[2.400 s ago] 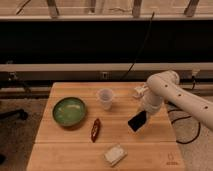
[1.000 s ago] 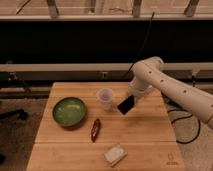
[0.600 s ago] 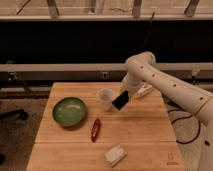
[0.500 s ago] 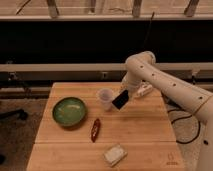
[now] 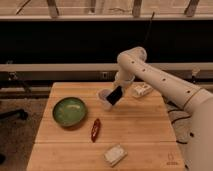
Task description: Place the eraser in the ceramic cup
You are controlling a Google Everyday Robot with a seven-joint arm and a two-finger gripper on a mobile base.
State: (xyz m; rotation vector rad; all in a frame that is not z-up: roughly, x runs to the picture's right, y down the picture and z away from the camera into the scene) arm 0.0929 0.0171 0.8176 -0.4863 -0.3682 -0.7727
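Item: eraser (image 5: 114, 96), flat black block, seen tilted and lifted clear of the counter (image 5: 140, 125), right beside the ceramic cup (image 5: 104, 98) and overlapping its rim on the right.

Holder: end effector (image 5: 120, 88), located just above the cup's right side, clenched on the eraser's upper end.

Handling, as judged: light, stiff, slightly grippy; best held across its flat faces near one end, so the free end can be led into the narrow mouth. The cup is judged light and easily tipped.

Also present: green bowl (image 5: 69, 110), slim red item (image 5: 95, 129), pale block (image 5: 115, 154).
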